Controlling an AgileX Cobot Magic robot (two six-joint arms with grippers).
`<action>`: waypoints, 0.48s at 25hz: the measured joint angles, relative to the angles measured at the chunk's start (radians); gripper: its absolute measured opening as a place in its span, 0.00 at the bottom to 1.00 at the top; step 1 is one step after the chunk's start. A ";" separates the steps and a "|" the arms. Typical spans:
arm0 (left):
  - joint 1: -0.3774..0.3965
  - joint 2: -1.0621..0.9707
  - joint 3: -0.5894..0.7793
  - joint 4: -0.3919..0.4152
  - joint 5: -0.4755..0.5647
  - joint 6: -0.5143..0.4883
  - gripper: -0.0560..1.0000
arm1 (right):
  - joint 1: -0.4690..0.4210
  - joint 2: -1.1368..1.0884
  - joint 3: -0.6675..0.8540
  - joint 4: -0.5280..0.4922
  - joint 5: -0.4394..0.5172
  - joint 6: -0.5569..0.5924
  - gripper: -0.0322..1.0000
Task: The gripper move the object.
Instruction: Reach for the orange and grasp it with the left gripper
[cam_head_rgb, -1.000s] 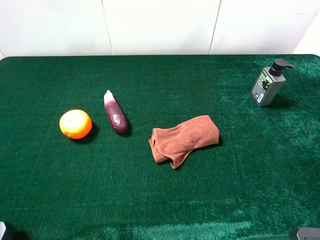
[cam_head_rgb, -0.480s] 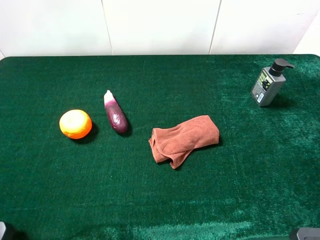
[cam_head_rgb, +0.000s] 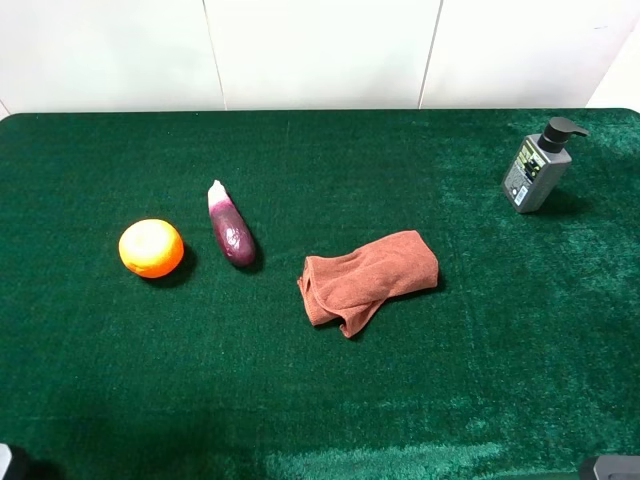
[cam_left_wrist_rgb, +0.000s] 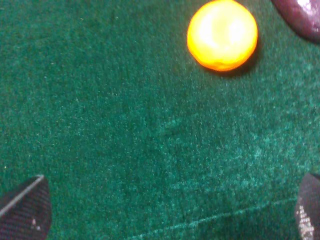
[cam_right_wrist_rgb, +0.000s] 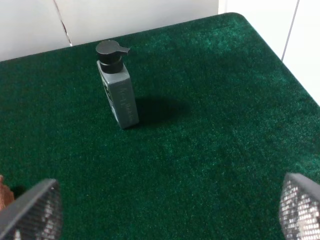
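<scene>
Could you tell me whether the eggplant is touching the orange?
No, the eggplant lies apart from the orange, with green tabletop between them.

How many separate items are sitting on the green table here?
4: the orange fruit at the left, the eggplant just right of it, the brown cloth near the centre, and the pump bottle at the back right. None appears hidden.

light: bright, even | shadows: soft, short | glare: orange washed out | blur: left wrist view soft
</scene>
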 joint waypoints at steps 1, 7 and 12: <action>0.000 0.026 -0.006 0.000 -0.006 0.008 0.99 | 0.000 0.000 0.000 0.000 0.000 0.000 0.67; -0.071 0.172 -0.019 0.006 -0.076 0.031 0.99 | 0.000 0.000 0.000 0.000 0.000 0.000 0.67; -0.131 0.310 -0.039 0.020 -0.112 0.032 0.99 | 0.000 0.000 0.000 0.000 0.000 0.000 0.67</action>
